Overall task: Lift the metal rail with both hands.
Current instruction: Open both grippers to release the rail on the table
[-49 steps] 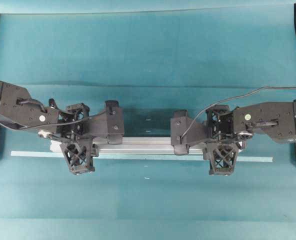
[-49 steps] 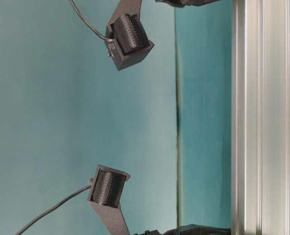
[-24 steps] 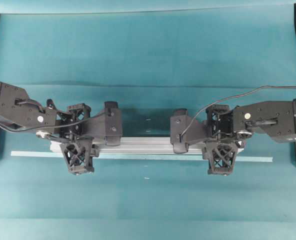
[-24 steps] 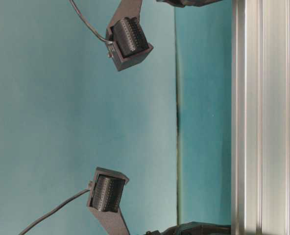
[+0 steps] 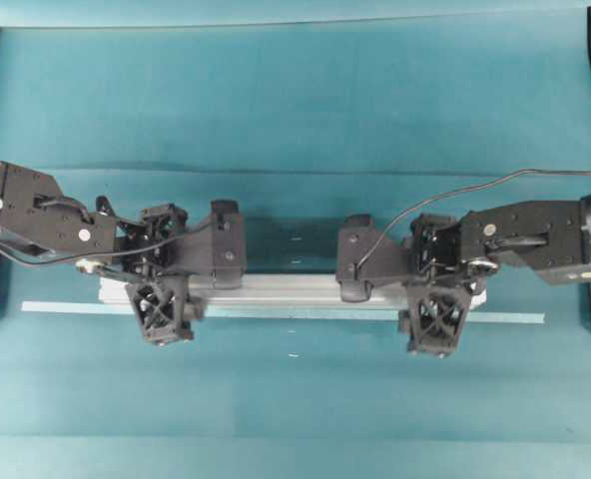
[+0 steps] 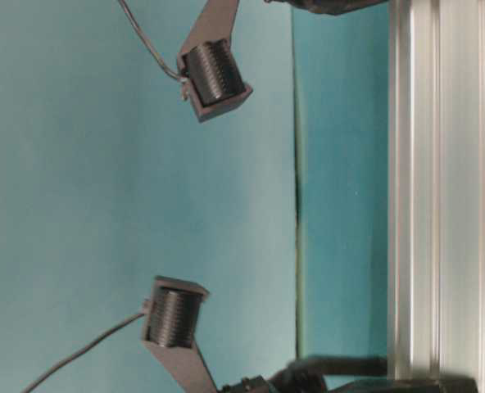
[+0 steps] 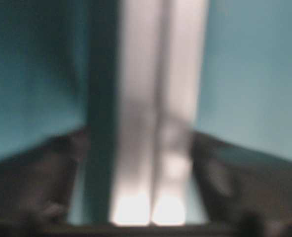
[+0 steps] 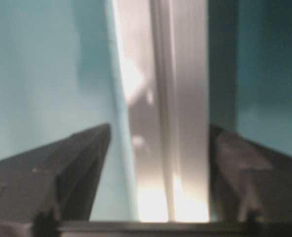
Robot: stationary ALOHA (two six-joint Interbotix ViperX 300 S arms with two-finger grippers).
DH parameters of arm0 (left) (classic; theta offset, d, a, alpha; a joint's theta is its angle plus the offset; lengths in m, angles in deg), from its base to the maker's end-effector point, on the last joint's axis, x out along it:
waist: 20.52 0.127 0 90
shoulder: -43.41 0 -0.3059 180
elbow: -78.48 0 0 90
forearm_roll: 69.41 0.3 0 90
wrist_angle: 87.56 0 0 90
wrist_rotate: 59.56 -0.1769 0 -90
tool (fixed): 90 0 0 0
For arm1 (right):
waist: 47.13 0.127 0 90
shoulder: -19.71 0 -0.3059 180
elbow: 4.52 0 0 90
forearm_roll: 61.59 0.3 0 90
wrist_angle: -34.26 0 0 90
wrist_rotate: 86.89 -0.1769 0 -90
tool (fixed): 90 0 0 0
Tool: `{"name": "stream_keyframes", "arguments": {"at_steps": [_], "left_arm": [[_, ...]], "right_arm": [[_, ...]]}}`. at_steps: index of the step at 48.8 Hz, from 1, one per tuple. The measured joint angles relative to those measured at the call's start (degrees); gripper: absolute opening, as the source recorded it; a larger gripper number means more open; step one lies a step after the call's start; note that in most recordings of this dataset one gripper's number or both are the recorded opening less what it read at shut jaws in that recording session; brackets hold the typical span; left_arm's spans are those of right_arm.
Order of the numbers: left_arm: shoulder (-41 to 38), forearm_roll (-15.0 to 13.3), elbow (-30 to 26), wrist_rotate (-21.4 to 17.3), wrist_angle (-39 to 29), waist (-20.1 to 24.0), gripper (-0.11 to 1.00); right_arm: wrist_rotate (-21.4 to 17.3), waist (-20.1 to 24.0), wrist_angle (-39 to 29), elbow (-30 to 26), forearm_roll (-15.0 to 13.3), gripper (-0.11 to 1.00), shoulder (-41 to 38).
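Metal rail (image 5: 291, 289) is lying on the teal counter (image 5: 295, 100). Left end effector (image 5: 162, 276) and right end effector (image 5: 434, 277) are straddling it, fingers spread clear, gripping nothing. Looks stiff, smooth, likely slippery: grip symmetrically near both ends.

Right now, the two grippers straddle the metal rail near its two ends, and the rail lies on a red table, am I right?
Nearly. The left gripper and right gripper do straddle the metal rail near its ends, but the table is teal, not red, as the overhead view shows.
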Motion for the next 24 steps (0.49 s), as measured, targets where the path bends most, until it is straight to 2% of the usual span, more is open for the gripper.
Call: {"name": "stream_keyframes", "arguments": {"at_steps": [3, 14, 24], "left_arm": [[0.0, 0.1, -0.1, 0.0, 0.1, 0.1, 0.97], [0.2, 0.1, 0.0, -2.5, 0.1, 0.0, 0.96], [0.2, 0.1, 0.1, -2.6, 0.1, 0.0, 0.96]], "right_arm": [[0.1, 0.2, -0.5, -0.2, 0.4, 0.89, 0.0], [-0.4, 0.4, 0.4, -0.1, 0.4, 0.98, 0.0], [-0.4, -0.5, 1.2, 0.1, -3.1, 0.98, 0.0]]}}
